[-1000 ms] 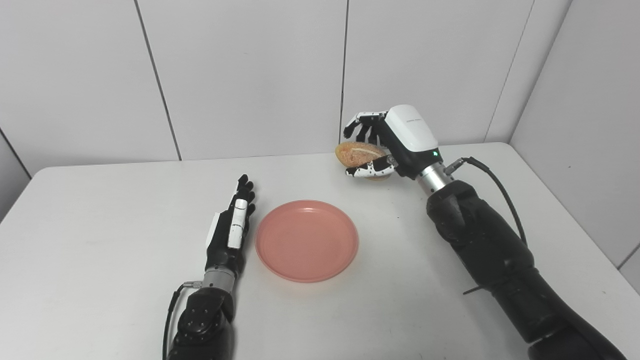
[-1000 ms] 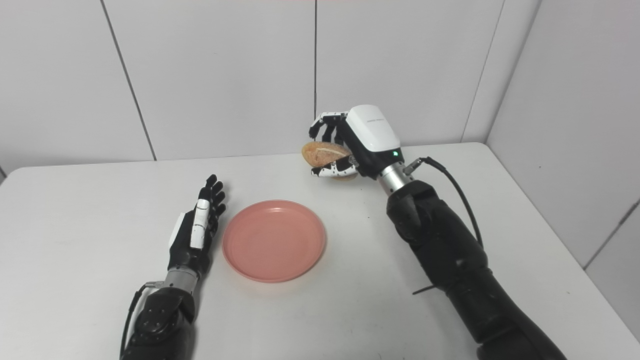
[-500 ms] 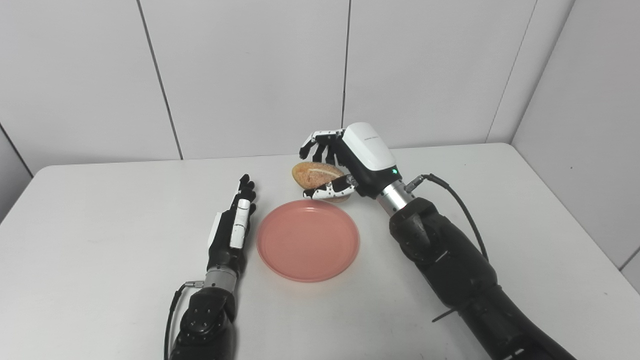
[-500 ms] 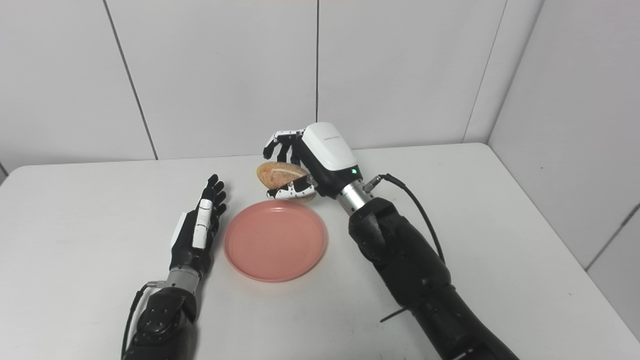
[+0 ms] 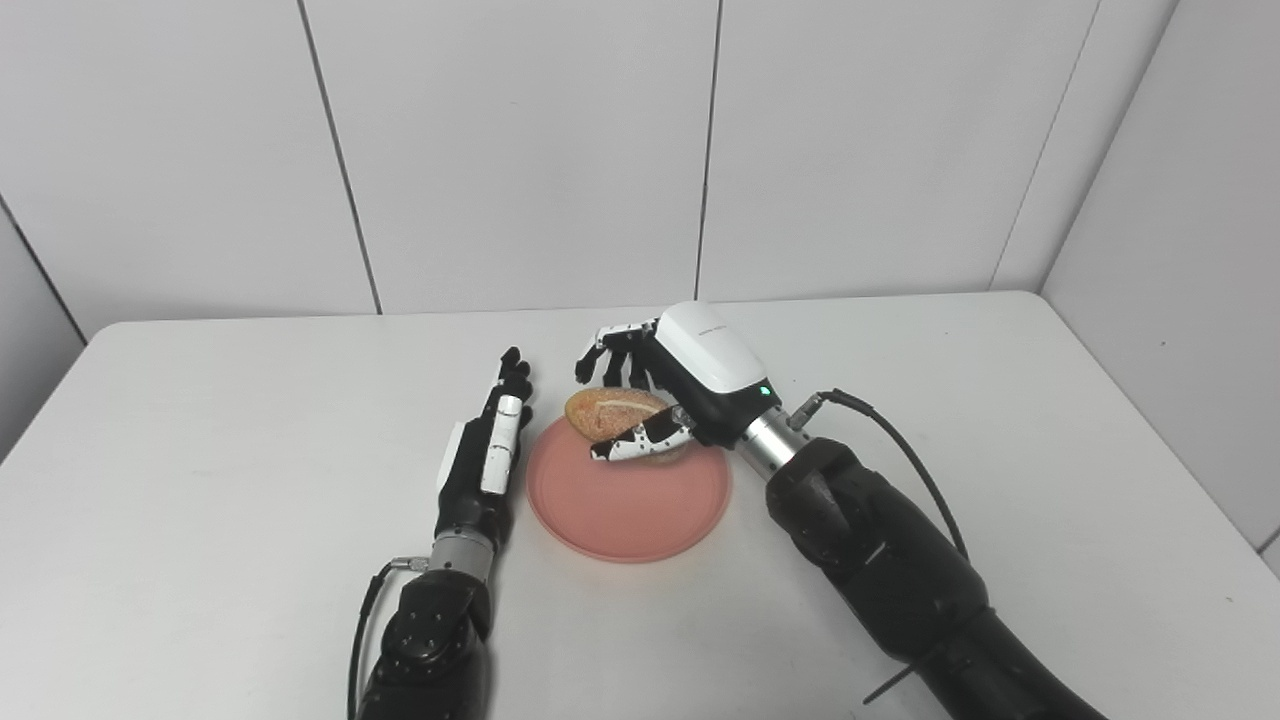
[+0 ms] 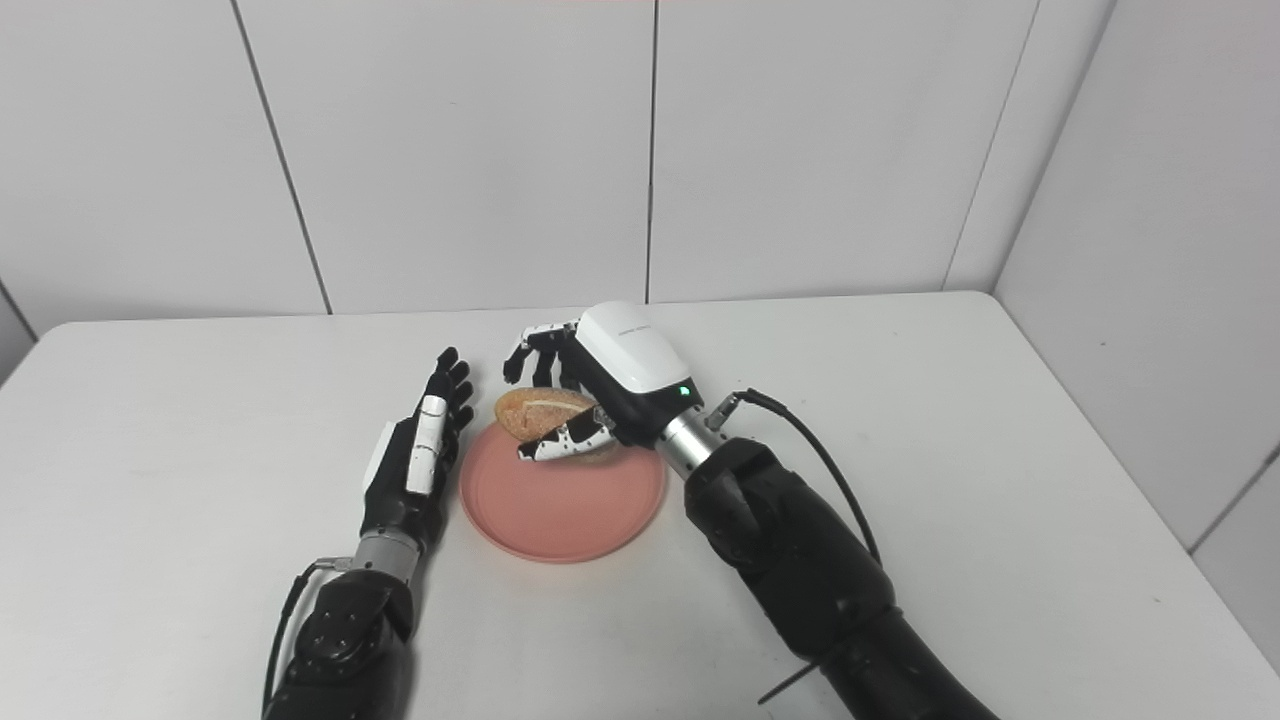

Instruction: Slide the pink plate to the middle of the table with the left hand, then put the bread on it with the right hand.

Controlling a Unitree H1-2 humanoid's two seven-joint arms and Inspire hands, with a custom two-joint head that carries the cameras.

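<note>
The pink plate (image 5: pixel 640 505) lies flat near the middle of the white table (image 5: pixel 200 450). My right hand (image 5: pixel 680 385) is shut on the bread (image 5: pixel 610 412), a brown oval roll, and holds it over the plate's far edge; I cannot tell whether it touches the plate. My left hand (image 5: pixel 485 455) is open with fingers straight, on the table just left of the plate, right beside its rim. The same scene shows in the right eye view, with the bread (image 6: pixel 540 412) over the plate (image 6: pixel 570 505).
White wall panels stand behind the table. The table's right edge (image 5: pixel 1200 480) is near a side wall. A black cable (image 5: pixel 900 440) loops from my right wrist.
My right hand has carried the bread left and down, from the far right of the table to over the plate's far edge. The camera has shifted a little. The left hand has stayed beside the plate.
</note>
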